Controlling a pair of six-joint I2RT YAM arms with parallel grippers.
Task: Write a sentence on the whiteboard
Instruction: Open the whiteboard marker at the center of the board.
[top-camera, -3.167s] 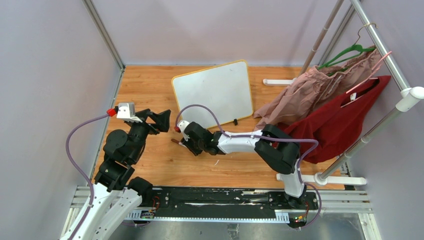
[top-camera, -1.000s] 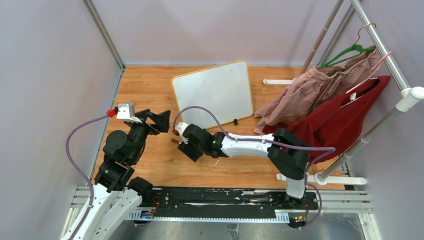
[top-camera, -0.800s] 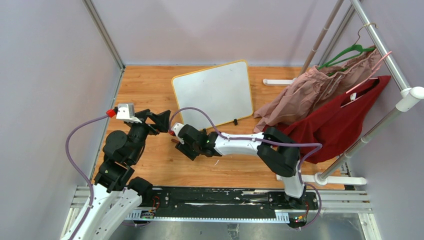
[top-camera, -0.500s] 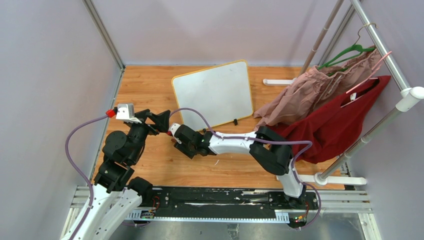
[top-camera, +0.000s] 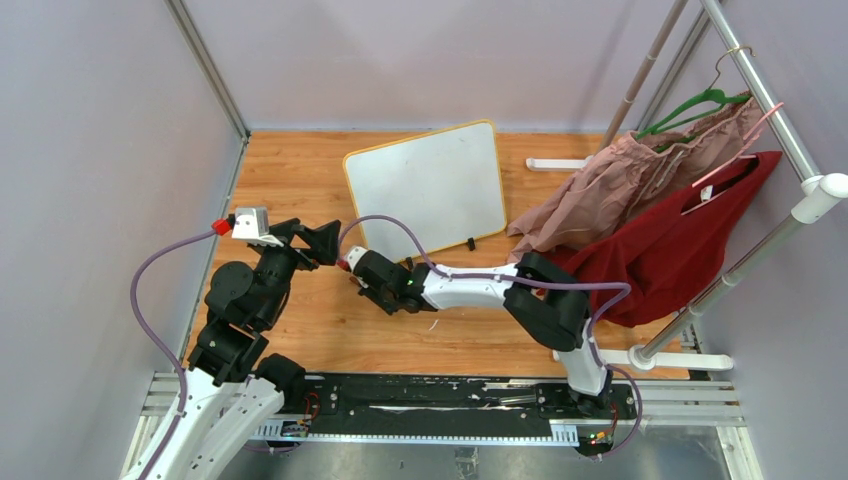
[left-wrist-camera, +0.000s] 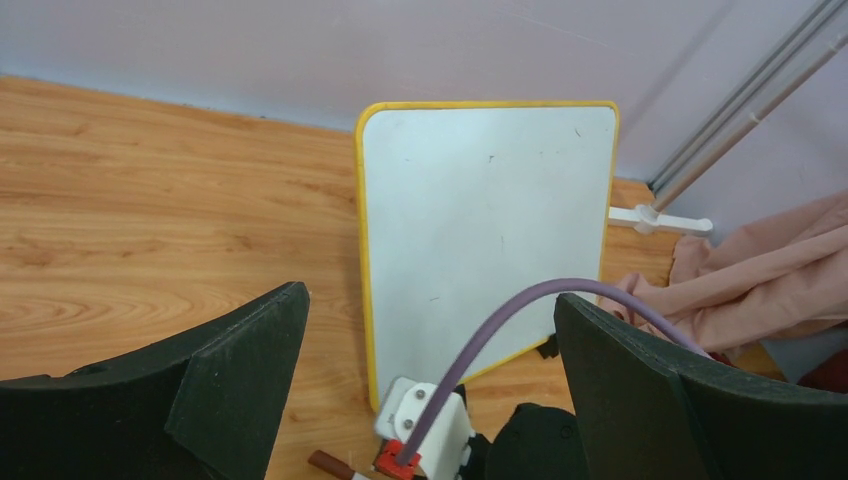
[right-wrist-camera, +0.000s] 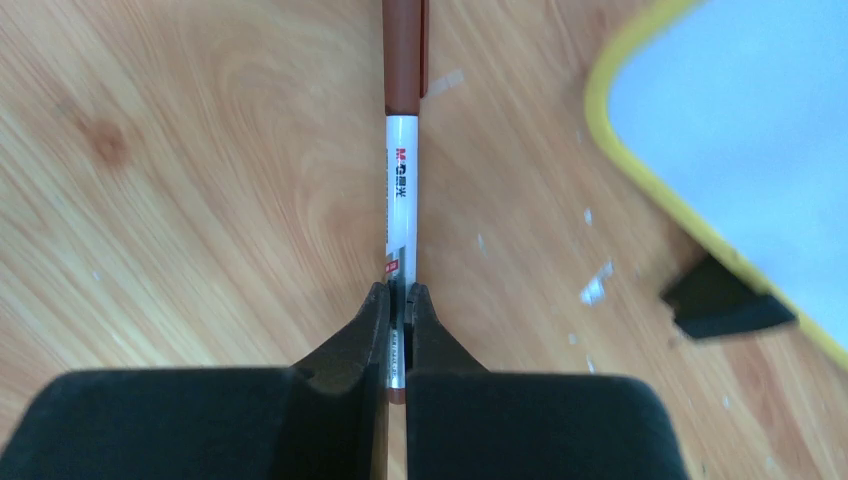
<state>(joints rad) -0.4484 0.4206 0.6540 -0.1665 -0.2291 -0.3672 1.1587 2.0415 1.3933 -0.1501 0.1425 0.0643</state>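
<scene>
Right gripper (right-wrist-camera: 397, 300) now pinches the marker (right-wrist-camera: 403, 160) short of the blank board (right-wrist-camera: 740, 120); left gripper (left-wrist-camera: 425, 300) gapes.

The whiteboard (top-camera: 425, 185) stands propped up on the wooden counter (top-camera: 290, 170) near the far wall, slightly askew (thin yellow-orange frame, rounded corners), its surface plain white, one black foot (top-camera: 470, 243) at its near edge.

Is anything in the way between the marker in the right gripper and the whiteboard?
Nothing visible does. Only bare table lies between the marker, clamped in the right gripper, and the whiteboard. The marker's brown cap looks to be on.
</scene>
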